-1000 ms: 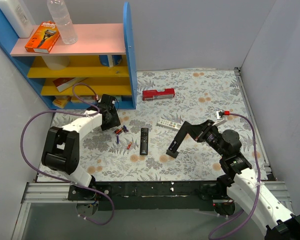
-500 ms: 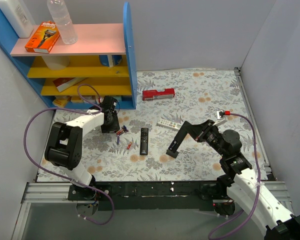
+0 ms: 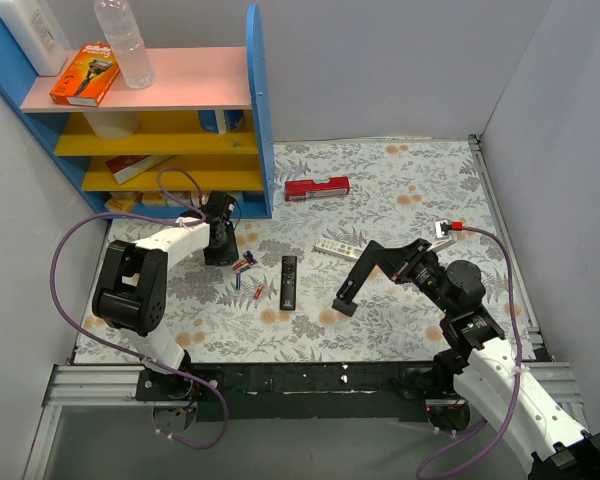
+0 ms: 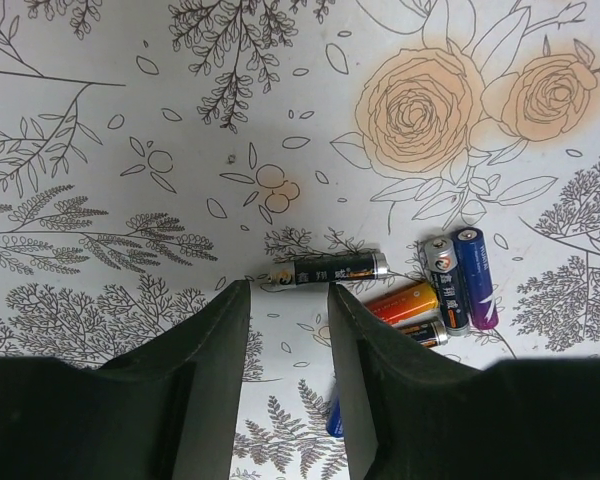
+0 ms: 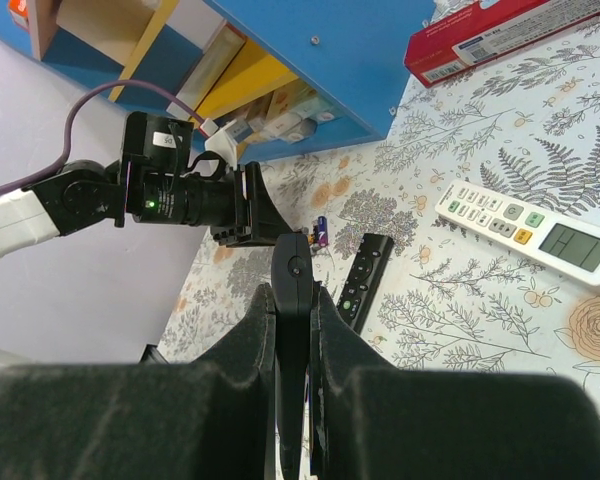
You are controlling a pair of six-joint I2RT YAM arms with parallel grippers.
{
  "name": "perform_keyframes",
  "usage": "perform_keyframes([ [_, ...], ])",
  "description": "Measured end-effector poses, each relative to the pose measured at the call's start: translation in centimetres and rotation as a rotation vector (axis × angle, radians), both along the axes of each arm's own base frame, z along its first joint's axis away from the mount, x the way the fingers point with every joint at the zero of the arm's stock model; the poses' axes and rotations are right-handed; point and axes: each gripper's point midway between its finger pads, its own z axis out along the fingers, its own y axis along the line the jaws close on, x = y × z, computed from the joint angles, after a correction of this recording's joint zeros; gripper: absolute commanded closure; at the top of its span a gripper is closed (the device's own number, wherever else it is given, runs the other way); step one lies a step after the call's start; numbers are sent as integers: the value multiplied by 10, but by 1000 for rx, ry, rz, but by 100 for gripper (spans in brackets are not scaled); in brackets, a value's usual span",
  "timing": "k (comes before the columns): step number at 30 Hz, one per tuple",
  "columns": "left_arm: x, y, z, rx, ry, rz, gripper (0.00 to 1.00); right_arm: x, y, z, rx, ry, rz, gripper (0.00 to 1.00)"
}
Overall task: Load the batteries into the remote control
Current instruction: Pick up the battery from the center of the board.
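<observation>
Several small batteries (image 4: pixel 450 285) lie in a cluster on the floral mat, with red, blue and black casings; they also show in the top view (image 3: pixel 244 264). A black battery (image 4: pixel 325 270) lies just beyond my fingertips. My left gripper (image 4: pixel 285 300) is open and empty, low over the mat, with the cluster just to its right. It sits at the left in the top view (image 3: pixel 218 250). My right gripper (image 5: pixel 292 300) is shut on the matte black remote control (image 5: pixel 295 265) and holds it edge-on above the mat (image 3: pixel 355 283).
A slim black remote (image 3: pixel 289 281) lies mid-mat, a white remote (image 3: pixel 338 246) behind it and a red box (image 3: pixel 317 187) further back. A blue shelf unit (image 3: pixel 261 120) stands at the back left. Grey walls close both sides.
My left gripper has shifted slightly and turned down over the batteries. The right arm with the remote has not moved.
</observation>
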Motion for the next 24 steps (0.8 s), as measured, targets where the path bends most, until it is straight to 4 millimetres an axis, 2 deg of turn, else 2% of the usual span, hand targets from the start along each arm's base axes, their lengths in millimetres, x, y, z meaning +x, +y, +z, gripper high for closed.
perform_keyframes([
  [9,1,3,2,24,-1,-28,52,0,1,2,8,-2,4,99],
  [24,14,7,6,93,-42,-216,50,-4,8,-3,18,31,52,99],
])
